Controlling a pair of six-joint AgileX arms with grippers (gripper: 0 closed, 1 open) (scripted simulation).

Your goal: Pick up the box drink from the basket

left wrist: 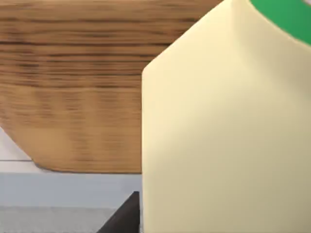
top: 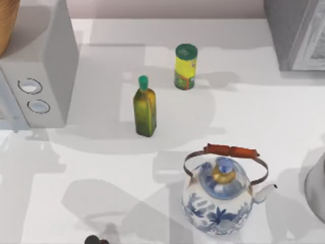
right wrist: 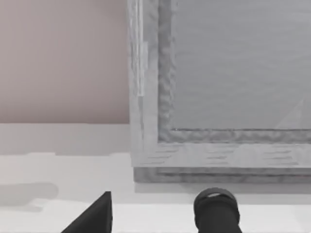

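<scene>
Across the top view, the white table (top: pixel 101 168) carries an olive-green bottle (top: pixel 144 108) with a green cap near the centre, standing upright. A yellow can (top: pixel 186 66) with a green lid stands up and to its right, apart from it. At lower right sits a blue-and-white kettle (top: pixel 223 195) with a red-brown handle grip. A grey microwave (top: pixel 38 66) fills the upper left, and the basket (top: pixel 7 23) shows as a tan curved edge in the top left corner. A grey cabinet (top: pixel 297 33) occupies the upper right corner.

Seen from the left wrist view, the box drink (left wrist: pixel 223 136) looms pale yellow on the right side, its green neck band at the upper right corner. The basket's woven brown side (left wrist: pixel 73 92) curves behind it. A dark fingertip (left wrist: pixel 124 216) of the left gripper pokes up at the bottom edge, just beside the box; whether the fingers pinch it I cannot tell.

From the right wrist view, the grey cabinet front (right wrist: pixel 218 87) stands on the white table before a pinkish wall (right wrist: pixel 63 58). Two dark parts of the right gripper (right wrist: pixel 158 213) show at the bottom edge, one pointed and one rounded, set well apart with nothing between them.
</scene>
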